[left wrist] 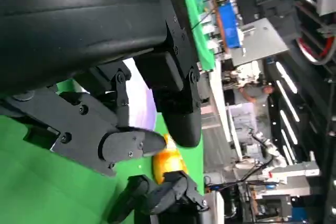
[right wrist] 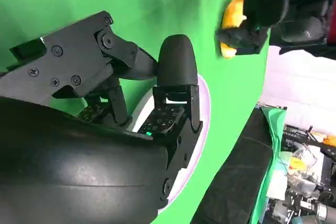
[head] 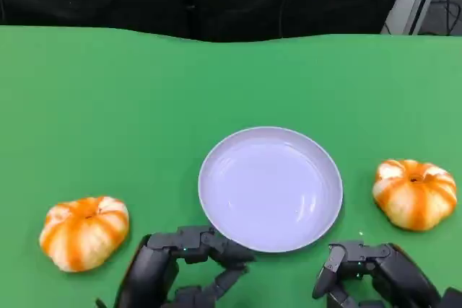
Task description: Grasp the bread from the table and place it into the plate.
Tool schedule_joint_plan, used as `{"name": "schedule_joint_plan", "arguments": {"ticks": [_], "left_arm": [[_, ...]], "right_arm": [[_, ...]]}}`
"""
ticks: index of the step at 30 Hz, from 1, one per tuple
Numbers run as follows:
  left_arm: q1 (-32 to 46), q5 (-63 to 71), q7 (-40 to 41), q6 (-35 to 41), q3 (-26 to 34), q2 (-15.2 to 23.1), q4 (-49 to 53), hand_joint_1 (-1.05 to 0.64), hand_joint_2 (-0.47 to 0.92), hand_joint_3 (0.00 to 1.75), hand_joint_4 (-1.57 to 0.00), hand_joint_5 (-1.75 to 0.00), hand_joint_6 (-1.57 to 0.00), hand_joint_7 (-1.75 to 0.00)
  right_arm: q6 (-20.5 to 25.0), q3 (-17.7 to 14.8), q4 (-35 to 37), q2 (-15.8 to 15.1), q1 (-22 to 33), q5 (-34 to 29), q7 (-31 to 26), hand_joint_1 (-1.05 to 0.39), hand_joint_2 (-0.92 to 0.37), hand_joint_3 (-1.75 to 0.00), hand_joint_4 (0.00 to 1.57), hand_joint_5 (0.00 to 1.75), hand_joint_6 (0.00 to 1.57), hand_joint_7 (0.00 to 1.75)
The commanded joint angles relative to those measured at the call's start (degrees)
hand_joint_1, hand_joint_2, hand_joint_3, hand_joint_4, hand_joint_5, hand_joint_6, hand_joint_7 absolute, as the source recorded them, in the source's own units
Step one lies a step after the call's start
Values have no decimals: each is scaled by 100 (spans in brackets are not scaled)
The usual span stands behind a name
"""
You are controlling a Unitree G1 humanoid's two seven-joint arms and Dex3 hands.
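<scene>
Two round orange-and-white striped breads lie on the green table. One bread is at the near left, the other at the right. Between them sits the pale white plate, with nothing in it. My left hand hovers at the plate's near left edge, right of the left bread, fingers apart and holding nothing. My right hand is low at the near right, just in front of the right bread, also holding nothing. The left wrist view shows the right bread beyond my left hand.
The green table stretches wide behind the plate up to a dark backdrop. In the right wrist view the left bread peeks out behind my left hand, past the plate's rim.
</scene>
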Motion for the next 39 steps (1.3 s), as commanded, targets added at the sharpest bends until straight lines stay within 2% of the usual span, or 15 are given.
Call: {"name": "schedule_joint_plan", "arguments": {"ticks": [1,6,10,11,12,14,20,23,24,29,35,39], "left_arm": [[40,-91,-9,-49,14,99,-84,-35,92,11,-100,-13,-101,0],[107,-203,-60,139,4,153,-312,-44,92,11,-85,-2,-73,0],[122,-226,-57,184,-17,176,-373,-46,92,12,-82,0,-68,0],[117,-222,-40,202,28,240,-530,-50,92,13,-77,0,-62,0],[115,-218,-26,219,61,288,-652,-57,92,17,-66,0,-50,0],[123,-214,-10,259,91,340,-800,-64,92,21,-57,0,-39,0],[151,-245,-38,359,95,421,-953,-68,92,25,-52,0,-33,0],[159,-30,-14,771,372,894,-1547,-81,92,33,-28,0,-21,0],[176,4,-1,884,406,964,-1669,-82,92,34,-26,-1,-20,0],[236,22,26,1218,448,1065,-1924,-82,92,35,-25,-1,-18,0],[296,619,237,1732,671,1366,-2183,-82,92,37,-21,0,-13,0],[400,982,398,2406,900,1603,-2578,-81,92,38,-23,-1,-14,0]], "right_arm": [[-78,-76,82,-107,-57,31,-2,-13,-66,-89,81,147,87,111],[-108,-77,92,-91,-63,65,18,-14,-65,-91,82,147,86,111],[-112,-77,99,-88,-66,73,25,-14,-65,-91,82,147,86,111],[-94,-74,87,-85,-57,50,1,-14,-64,-91,82,147,86,111],[-80,-72,77,-84,-51,33,-16,-14,-64,-91,82,146,86,111],[-66,-69,68,-82,-44,16,-34,-14,-64,-91,83,146,87,111],[-63,-67,52,-81,-35,23,-39,-13,-65,-91,83,146,88,110],[-78,-63,49,-98,-40,20,-23,-13,-65,-91,82,146,87,110],[-83,-63,56,-99,-44,20,-21,-13,-65,-90,83,146,87,111],[-87,-59,64,-89,-53,38,-9,-13,-65,-90,82,148,87,111],[-89,-50,102,-89,-54,-21,-50,-14,-65,-89,82,146,86,111],[-114,-59,135,-73,-71,49,4,-14,-65,-89,82,146,87,111]]}}
